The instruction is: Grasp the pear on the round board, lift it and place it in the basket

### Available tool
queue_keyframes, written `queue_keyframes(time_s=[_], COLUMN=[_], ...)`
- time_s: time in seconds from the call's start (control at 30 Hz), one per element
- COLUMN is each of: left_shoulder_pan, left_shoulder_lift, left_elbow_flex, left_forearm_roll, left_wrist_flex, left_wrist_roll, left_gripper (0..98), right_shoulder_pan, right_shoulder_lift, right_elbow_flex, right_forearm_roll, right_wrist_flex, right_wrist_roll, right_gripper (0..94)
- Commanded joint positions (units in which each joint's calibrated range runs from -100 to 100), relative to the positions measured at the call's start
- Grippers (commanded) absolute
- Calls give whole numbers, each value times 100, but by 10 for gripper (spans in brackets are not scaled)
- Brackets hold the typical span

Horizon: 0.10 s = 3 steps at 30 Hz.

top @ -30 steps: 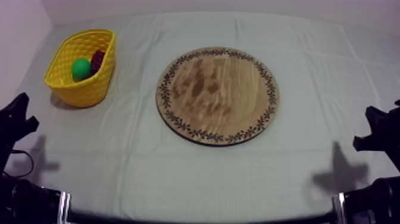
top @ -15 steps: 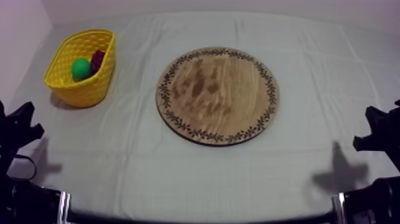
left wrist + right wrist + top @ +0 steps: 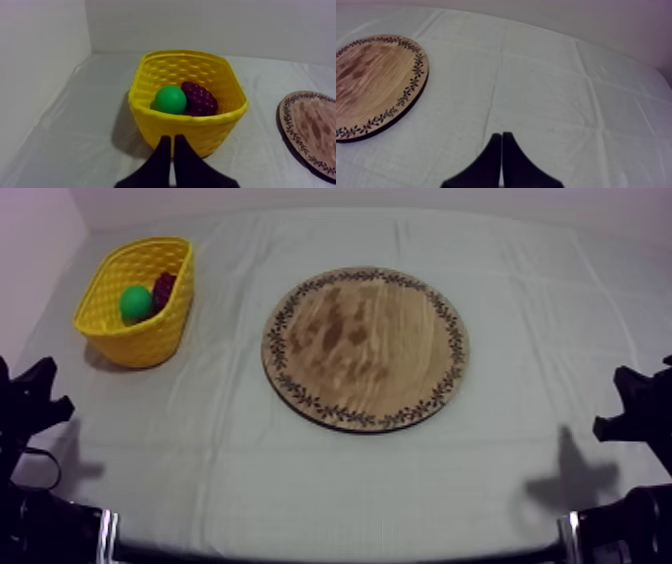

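Note:
The green pear (image 3: 135, 303) lies inside the yellow basket (image 3: 118, 331) at the table's far left, beside a dark purple bunch of grapes (image 3: 163, 287). In the left wrist view the pear (image 3: 170, 99) and the grapes (image 3: 199, 99) rest together in the basket (image 3: 190, 127), just beyond my left gripper (image 3: 171, 141), which is shut on nothing. The round wooden board (image 3: 365, 346) with its patterned rim is bare at the table's middle. My left gripper (image 3: 35, 400) hovers above the table at the left edge. My right gripper (image 3: 501, 138) is shut on nothing over the cloth, right of the board (image 3: 371, 80); it (image 3: 630, 403) rests low at the right edge.
A pale wall (image 3: 40, 75) rises to the left of the basket and behind the table. The grey-white cloth (image 3: 330, 478) lies flat between the board and the front edge.
My left gripper has barely moved. The right arm, the board and the basket's contents have not moved.

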State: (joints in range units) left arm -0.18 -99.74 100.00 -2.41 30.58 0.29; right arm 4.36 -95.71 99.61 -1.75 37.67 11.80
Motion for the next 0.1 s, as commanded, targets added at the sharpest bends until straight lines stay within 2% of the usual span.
queue_keyframes(time_s=[0.0,0.07], left_shoulder_pan=[-3,-5], left_shoulder_lift=[0,0], left_elbow_flex=[0,0], left_forearm_roll=[-3,-4], left_wrist_flex=[-7,-9], left_wrist_roll=[38,69], left_gripper=[0,0], right_shoulder_pan=[1,1], right_shoulder_lift=[-5,-5], right_elbow_flex=[5,5], right_forearm_roll=[2,2], right_wrist_flex=[7,7], right_wrist_roll=[0,0], right_gripper=[5,5])
